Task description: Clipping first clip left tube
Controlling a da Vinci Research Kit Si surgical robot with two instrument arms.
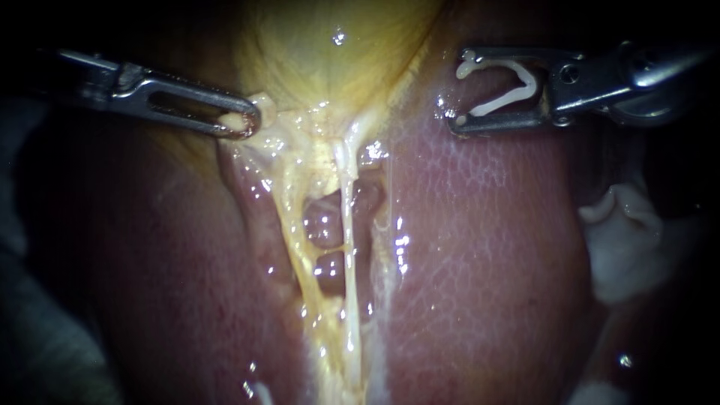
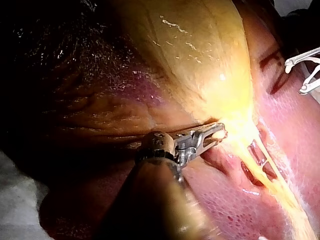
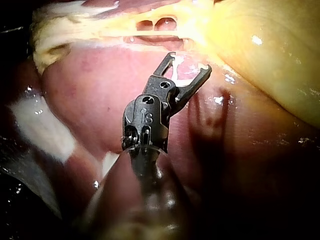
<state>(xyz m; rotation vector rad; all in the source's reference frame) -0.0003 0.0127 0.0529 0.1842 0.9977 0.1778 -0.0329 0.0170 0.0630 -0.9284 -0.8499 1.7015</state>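
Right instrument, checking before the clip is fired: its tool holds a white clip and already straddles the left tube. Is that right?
No. The right instrument's tool holds the white clip, but the endoscope view shows it over the liver, apart from the left tube.

Little shows of what the liver (image 1: pixel 487 247) lies on. In the left wrist view, a pale grey sheet (image 2: pixel 12 200) runs out from under the liver's dark outer edge. It may be a cloth over the bench, but the light there is too dim to be sure. In the endoscope view, a white wad (image 1: pixel 622 240) lies on the dark ground close against the liver's right edge. The right wrist view shows the same wad beside the liver.
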